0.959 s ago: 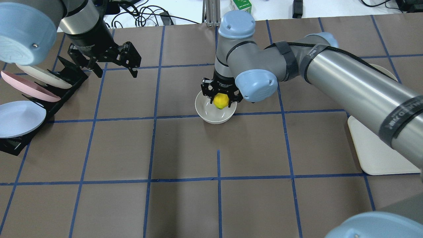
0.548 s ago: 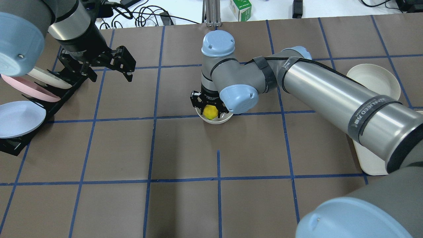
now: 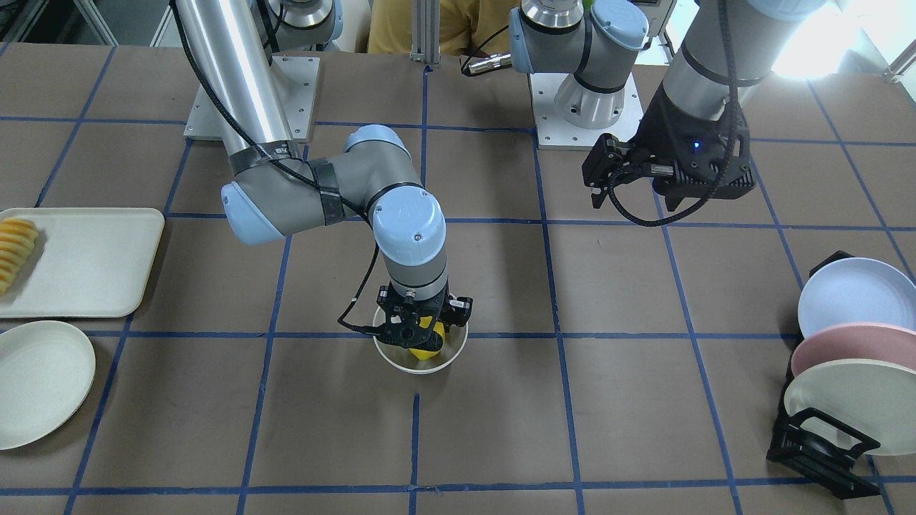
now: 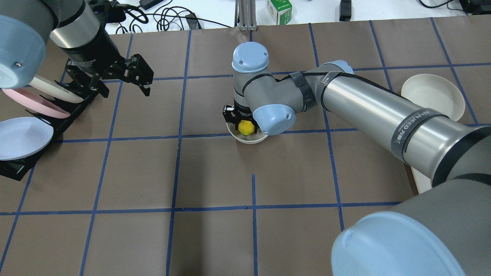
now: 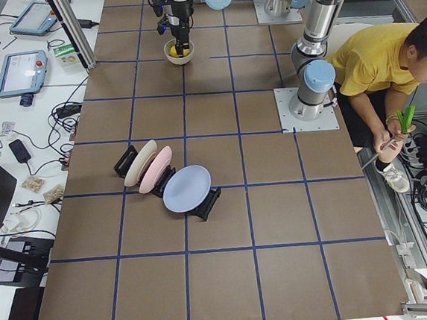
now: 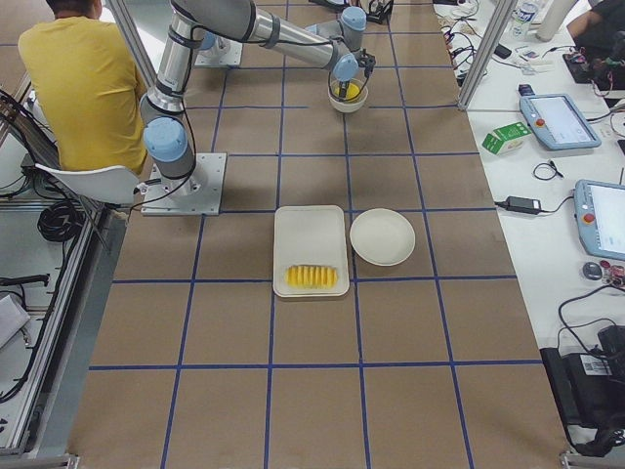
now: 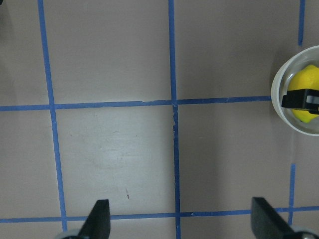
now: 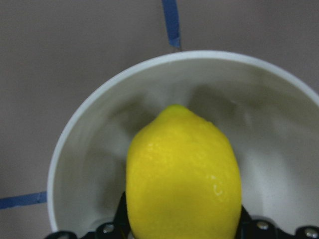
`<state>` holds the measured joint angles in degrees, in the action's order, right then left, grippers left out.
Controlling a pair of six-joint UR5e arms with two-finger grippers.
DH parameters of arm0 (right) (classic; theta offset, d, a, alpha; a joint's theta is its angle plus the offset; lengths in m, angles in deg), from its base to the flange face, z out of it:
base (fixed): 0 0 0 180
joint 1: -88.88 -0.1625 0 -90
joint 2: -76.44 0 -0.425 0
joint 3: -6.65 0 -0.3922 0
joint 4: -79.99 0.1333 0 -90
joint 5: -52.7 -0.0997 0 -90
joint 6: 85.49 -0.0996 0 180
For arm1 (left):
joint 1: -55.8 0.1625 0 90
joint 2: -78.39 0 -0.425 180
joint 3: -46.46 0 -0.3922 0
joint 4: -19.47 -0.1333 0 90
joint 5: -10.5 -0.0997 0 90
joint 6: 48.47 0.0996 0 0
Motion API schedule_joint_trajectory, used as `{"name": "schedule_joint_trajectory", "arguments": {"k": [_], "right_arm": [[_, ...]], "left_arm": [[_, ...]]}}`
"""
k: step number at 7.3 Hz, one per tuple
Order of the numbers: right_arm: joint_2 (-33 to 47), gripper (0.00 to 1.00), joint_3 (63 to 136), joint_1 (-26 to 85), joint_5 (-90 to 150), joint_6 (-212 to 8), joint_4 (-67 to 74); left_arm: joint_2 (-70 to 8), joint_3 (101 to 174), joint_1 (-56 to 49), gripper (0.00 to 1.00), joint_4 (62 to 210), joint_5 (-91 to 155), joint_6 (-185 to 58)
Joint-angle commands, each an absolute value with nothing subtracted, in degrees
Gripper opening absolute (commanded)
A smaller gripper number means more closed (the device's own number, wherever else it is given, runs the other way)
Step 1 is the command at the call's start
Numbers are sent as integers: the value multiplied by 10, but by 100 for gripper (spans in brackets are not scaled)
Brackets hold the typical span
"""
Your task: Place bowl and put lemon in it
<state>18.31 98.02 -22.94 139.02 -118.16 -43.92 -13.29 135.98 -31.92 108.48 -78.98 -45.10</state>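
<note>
The off-white bowl (image 4: 250,140) stands on the brown table near its middle. It also shows in the front view (image 3: 424,368) and in the left wrist view (image 7: 279,107). My right gripper (image 4: 244,123) reaches down into it and is shut on the yellow lemon (image 4: 245,128). In the right wrist view the lemon (image 8: 183,174) sits between the fingers, low inside the bowl (image 8: 94,149), pointed tip away from the camera. Whether it touches the bowl's bottom I cannot tell. My left gripper (image 4: 124,85) is open and empty, above the table beside the plate rack, well left of the bowl.
A black rack (image 4: 76,103) with a blue, a pink and an off-white plate stands at the left edge. A flat off-white plate (image 4: 431,96) and a tray (image 3: 86,265) with yellow-orange slices (image 3: 14,250) lie on my right side. My right arm spans the table above them.
My right gripper has come down with the lemon into the bowl and now hides most of the bowl from above. My left gripper has drifted a little left and nearer, still open.
</note>
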Motion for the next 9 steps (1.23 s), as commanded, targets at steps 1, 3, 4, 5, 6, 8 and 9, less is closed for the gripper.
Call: {"name": "schedule_joint_trajectory", "arguments": {"k": [1,3,4,5,6,8,9], "right_arm": [[181,100,982,-228,1427,-1191,-428],[167,100,981,-228,1419,-1194,-424],[124,100,974,-215,1421,-1184,-363],[72,100,974,-184,1421,-1154,-313],[15,100,976,-135,1413,-1146,-299],[-68,100,975,-49,1410,-1050,-153],[-105,100,981,-18,1418,-1022,-141]], "left_arm": [[-134,1355,-317,100,1085,-790,-451],[-136,1353,-320,100,1089,-798,-451],[-135,1351,-320,100,1101,-798,-447],[-135,1350,-320,100,1102,-799,-443],[-137,1338,-320,100,1120,-798,-442],[-149,1306,-316,100,1133,-794,-442],[-150,1310,-323,100,1141,-797,-443]]}}
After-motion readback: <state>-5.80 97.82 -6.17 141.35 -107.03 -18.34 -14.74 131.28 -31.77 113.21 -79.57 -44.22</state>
